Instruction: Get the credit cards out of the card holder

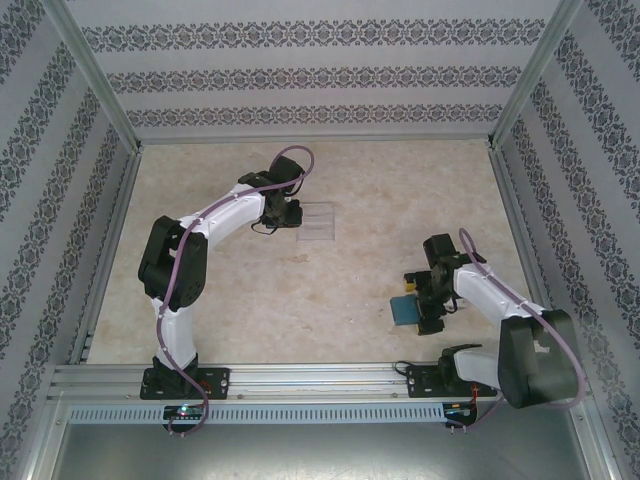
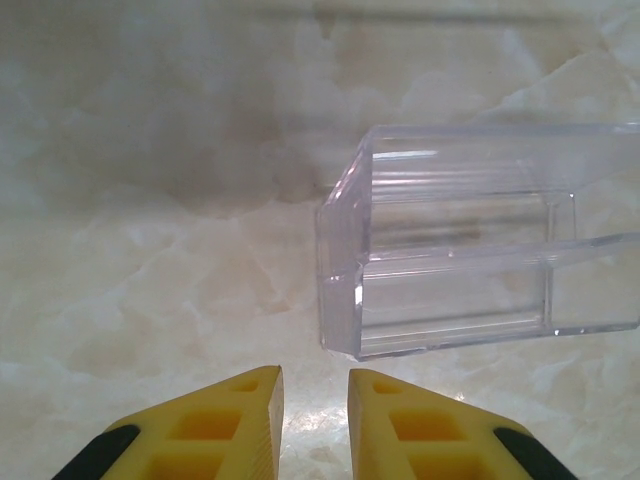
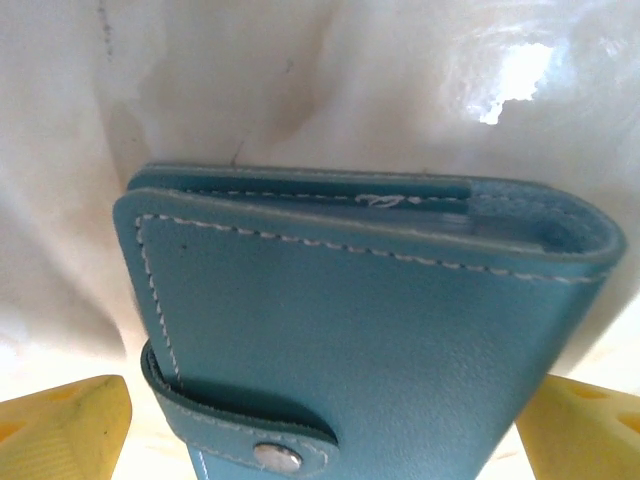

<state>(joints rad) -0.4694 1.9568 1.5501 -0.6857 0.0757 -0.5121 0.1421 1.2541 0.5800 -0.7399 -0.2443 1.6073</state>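
Observation:
The card holder (image 3: 350, 340), a teal stitched wallet, is folded closed with its strap snapped down. It lies between the wide yellow fingers of my right gripper (image 3: 325, 400), which stands open around it; whether the pads touch its sides I cannot tell. In the top view the card holder (image 1: 404, 311) is at the tip of the right gripper (image 1: 412, 308), near the front right of the table. The credit cards are hidden. My left gripper (image 2: 315, 385) hovers low over the table with a narrow bare gap between its fingers, just short of a clear plastic tray (image 2: 470, 250).
The clear tray (image 1: 318, 221) sits at mid-table beside the left gripper (image 1: 290, 215). Patterned walls and metal rails (image 1: 110, 250) close the marble table on three sides. Bare marble (image 1: 340, 290) lies between the two arms.

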